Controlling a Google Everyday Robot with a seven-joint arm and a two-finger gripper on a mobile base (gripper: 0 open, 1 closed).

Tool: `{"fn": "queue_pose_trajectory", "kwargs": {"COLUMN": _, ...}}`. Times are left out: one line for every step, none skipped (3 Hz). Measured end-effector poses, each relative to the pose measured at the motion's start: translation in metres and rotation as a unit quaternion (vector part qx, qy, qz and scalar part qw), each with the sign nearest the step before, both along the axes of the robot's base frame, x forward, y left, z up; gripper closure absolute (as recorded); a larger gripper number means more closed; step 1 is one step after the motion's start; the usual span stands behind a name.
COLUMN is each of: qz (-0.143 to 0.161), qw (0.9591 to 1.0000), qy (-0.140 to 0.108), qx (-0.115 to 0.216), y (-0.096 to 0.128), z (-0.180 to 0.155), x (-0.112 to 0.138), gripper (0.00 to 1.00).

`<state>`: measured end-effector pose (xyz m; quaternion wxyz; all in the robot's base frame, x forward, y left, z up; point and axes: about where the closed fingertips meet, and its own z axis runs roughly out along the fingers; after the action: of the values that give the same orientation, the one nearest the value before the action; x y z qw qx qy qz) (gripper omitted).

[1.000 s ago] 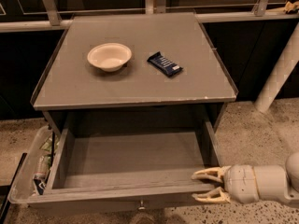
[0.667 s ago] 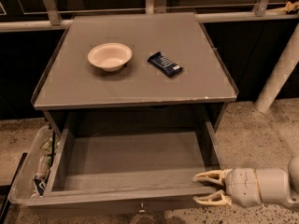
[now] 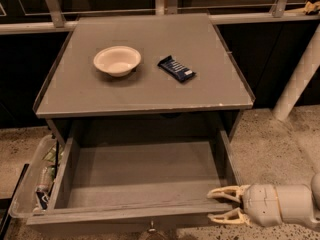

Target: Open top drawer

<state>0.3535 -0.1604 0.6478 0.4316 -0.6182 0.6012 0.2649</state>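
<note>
gripper (image 3: 217,205) closed by front right corner of pulled-out top drawer (image 3: 140,176), perhaps touching its flat grey rim, smooth plain floor to its left.

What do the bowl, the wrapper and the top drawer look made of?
Bowl: likely ceramic or plastic; cream, smooth with a soft sheen.
Wrapper: glossy dark blue plastic film, with crinkled highlights.
Top drawer: probably painted wood or board; flat matte grey, worn edges.
End effector, closed at the drawer's front right corner: pale, plastic-looking fingers.
</note>
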Motion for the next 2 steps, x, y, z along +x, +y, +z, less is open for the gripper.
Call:
{"fn": "queue_pose_trajectory", "kwargs": {"qz": 0.0, "qw": 1.0, "qy": 0.0, "qx": 0.0, "y": 0.0, "z": 0.0021, "x": 0.0, "gripper": 1.0}}
{"fn": "queue_pose_trajectory", "kwargs": {"qz": 0.0, "qw": 1.0, "qy": 0.001, "qx": 0.003, "y": -0.0005, "z": 0.0007, "x": -0.0085, "gripper": 1.0}}
